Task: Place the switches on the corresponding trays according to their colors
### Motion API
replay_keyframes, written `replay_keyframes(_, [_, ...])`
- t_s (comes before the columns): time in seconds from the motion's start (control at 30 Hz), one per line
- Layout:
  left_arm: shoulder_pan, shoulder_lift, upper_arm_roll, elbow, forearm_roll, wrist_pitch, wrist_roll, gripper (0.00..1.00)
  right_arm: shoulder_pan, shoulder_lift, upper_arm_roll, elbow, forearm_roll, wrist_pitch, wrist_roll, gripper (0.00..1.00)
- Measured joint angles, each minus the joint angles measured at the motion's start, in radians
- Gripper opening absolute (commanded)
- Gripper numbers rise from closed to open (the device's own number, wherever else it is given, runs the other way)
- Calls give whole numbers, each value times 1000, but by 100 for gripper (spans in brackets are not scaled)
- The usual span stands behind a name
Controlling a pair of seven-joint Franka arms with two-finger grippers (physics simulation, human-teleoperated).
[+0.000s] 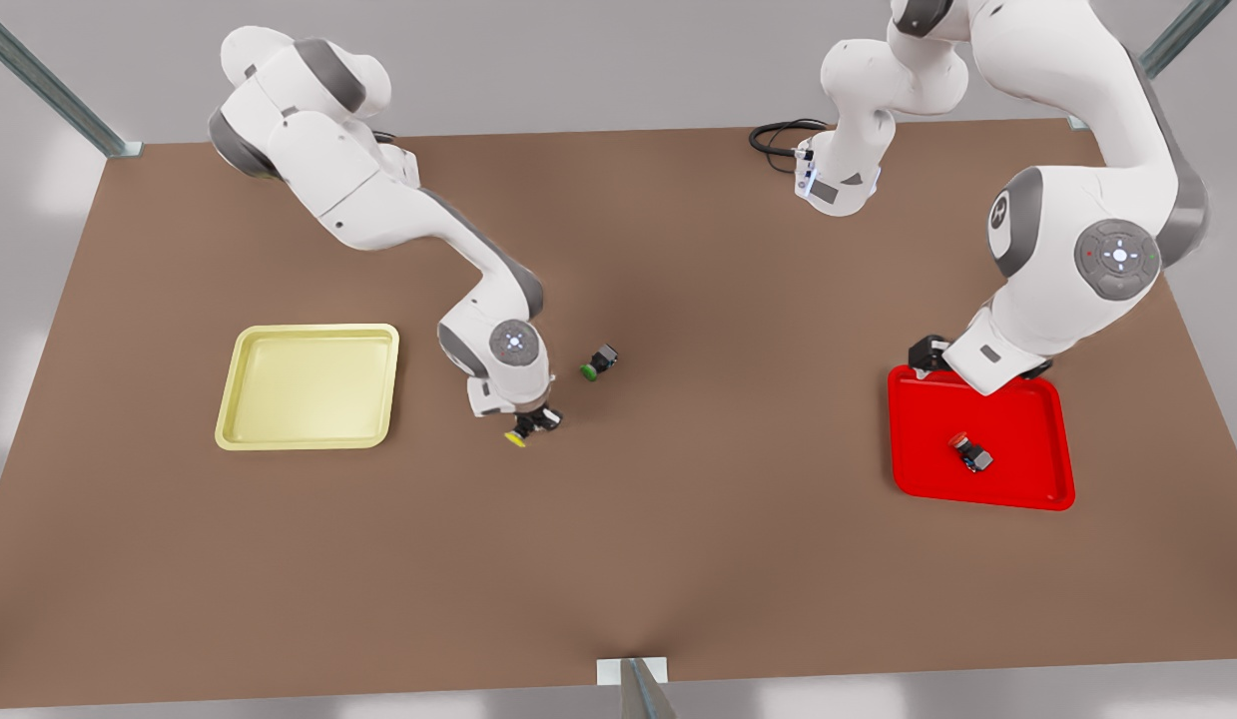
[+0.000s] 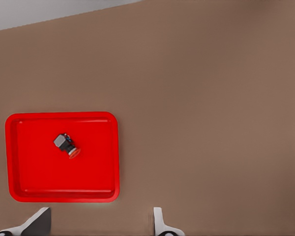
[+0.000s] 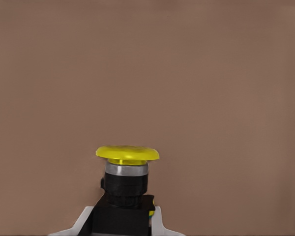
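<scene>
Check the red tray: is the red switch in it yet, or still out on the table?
In. The red switch lies on its side inside the red tray, within the rim; the left tool is open, apart from it.

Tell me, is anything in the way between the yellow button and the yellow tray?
Nothing visible is. The right gripper is shut on the yellow switch, and only bare table lies between it and the yellow tray. The green switch sits on the other side, away from that path.
</scene>
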Motion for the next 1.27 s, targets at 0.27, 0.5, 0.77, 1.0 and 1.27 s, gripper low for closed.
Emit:
replay_keyframes(0.27, [2,-2,0,1,0,-9,-1,100,-280,-201,-2,-299,3,107,-383,52])
replay_keyframes(0.5, [2,0,-3,1,-1,-9,-13,100,-418,-302,-67,-417,15,107,-696,52])
replay_keyframes(0.77, [2,5,-3,0,-1,-14,-15,100,-465,-305,-68,-518,13,105,-747,97])
replay_keyframes(1.0, [2,-2,-3,1,0,-15,-15,100,-442,-359,38,-103,226,-320,-829,100])
replay_keyframes(1.27, [1,-3,-2,1,0,-15,-13,100,-88,-501,-499,505,434,-916,-1268,100])
